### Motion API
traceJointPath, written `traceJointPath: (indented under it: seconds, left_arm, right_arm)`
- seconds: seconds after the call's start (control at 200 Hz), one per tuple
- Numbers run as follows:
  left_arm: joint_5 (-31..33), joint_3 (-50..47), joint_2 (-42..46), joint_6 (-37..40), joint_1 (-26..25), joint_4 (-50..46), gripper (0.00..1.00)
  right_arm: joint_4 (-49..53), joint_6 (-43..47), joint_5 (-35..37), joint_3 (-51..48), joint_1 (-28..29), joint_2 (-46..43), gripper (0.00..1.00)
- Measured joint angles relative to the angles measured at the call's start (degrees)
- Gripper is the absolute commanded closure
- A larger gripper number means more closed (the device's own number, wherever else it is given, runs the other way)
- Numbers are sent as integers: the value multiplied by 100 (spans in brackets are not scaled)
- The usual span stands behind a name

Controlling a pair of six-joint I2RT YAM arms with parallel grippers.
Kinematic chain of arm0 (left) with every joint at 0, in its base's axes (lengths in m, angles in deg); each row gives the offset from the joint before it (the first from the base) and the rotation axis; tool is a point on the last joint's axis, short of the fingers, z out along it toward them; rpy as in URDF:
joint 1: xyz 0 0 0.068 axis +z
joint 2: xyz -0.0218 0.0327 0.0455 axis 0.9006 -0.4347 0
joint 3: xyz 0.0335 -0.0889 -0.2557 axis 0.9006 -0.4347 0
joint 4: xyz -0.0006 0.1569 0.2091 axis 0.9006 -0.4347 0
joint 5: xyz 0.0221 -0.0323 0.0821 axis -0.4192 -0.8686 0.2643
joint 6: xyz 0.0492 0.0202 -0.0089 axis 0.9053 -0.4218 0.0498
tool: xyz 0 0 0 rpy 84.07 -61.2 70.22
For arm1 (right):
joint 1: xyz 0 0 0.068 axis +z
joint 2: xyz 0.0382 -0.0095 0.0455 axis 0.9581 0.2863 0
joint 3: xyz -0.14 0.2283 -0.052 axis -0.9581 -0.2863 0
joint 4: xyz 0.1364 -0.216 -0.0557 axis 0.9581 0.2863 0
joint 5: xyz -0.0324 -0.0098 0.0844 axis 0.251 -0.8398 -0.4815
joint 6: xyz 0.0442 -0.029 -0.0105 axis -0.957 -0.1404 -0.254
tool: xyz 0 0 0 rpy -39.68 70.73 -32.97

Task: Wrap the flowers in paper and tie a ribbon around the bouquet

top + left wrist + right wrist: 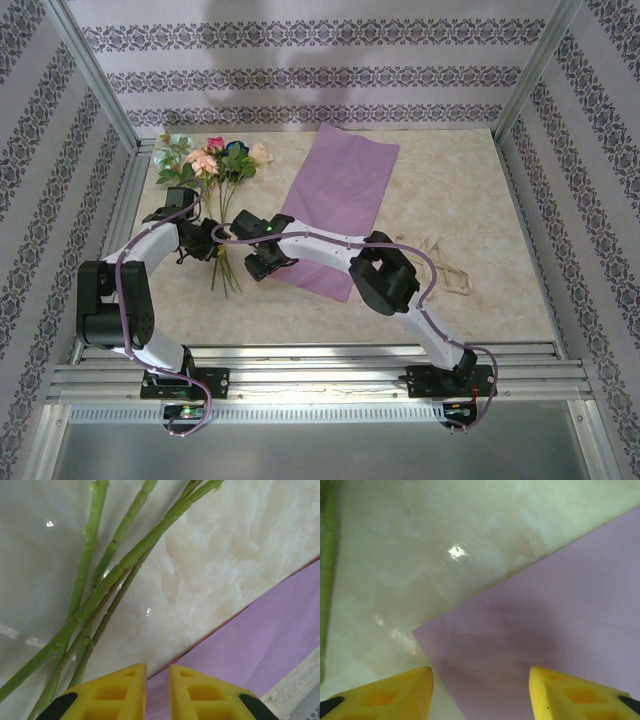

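Wrapping barely begun: right gripper (480,680), jaws wide, over the paper (560,610) corner; left gripper (158,672), jaws narrow, empty, by the flowers (122,562). Next, I reckon: get flowers onto paper.

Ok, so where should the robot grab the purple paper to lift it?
Probably its pointy near-left corner. The paper lies flat on the table, so the middle gives nothing to pinch. That corner has bare table around it and sits just ahead of the open right tool, so coming in low from the corner side could slip a finger under the edge.
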Motion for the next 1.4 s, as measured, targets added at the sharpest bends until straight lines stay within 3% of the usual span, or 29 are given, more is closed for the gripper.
traceJointPath:
  seconds: [0.065,0.325,0.45,0.624,0.819,1.064,1.399]
  left_arm:
    - [-28,0,46,15,0,-2,81]
    - [-109,0,79,55,0,-24,82]
    - [-144,0,101,57,0,-44,82]
    - [-186,0,111,68,0,-44,82]
    - [-267,-2,133,74,0,-44,82]
    - [-330,-39,205,74,0,-44,83]
    - [-474,-39,262,74,-9,-48,82]
  right_arm:
    - [50,-35,28,39,24,74,48]
    - [131,-177,138,188,122,179,71]
    - [146,-219,142,192,118,179,77]
    - [118,-269,-149,190,13,173,73]
    - [-192,-446,-1320,37,-289,116,66]
    - [-501,-765,-2385,-214,-643,109,90]
    - [-638,-920,-2667,-302,-699,105,91]
